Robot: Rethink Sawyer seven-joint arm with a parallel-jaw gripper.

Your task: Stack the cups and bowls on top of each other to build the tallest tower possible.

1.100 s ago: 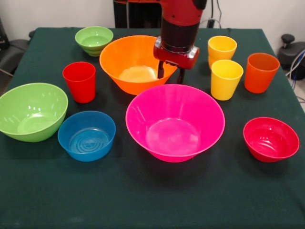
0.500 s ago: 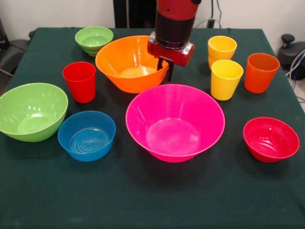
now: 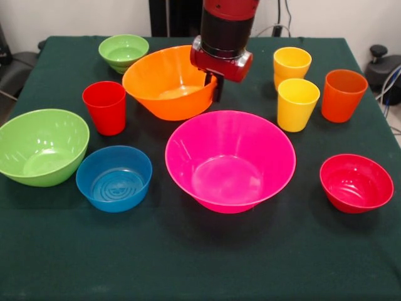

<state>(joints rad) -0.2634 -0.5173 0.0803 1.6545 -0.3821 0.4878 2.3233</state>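
Observation:
My gripper [image 3: 213,86] is shut on the right rim of the large orange bowl [image 3: 161,80], one finger inside the wall and one outside. The bowl hangs tilted, its right side raised, behind the large pink bowl [image 3: 230,160] at the table's middle. A red cup [image 3: 104,106] stands to the left. Two yellow cups [image 3: 297,103] and an orange cup [image 3: 343,94] stand upright to the right. The small green bowl [image 3: 123,52] is at the back left, the medium green bowl [image 3: 42,146] and blue bowl [image 3: 114,177] at the left, the red bowl [image 3: 356,182] at the right.
Everything stands on a dark green tablecloth [image 3: 200,263], with a broad bare strip along the front edge. The rear yellow cup [image 3: 292,63] is close to the arm's right side. Dark equipment sits beyond the table's left and right edges.
The gripper has risen and shifted left with the orange bowl's rim in it. The bowl has come up, tilted, and moved left; everything else has stayed put.

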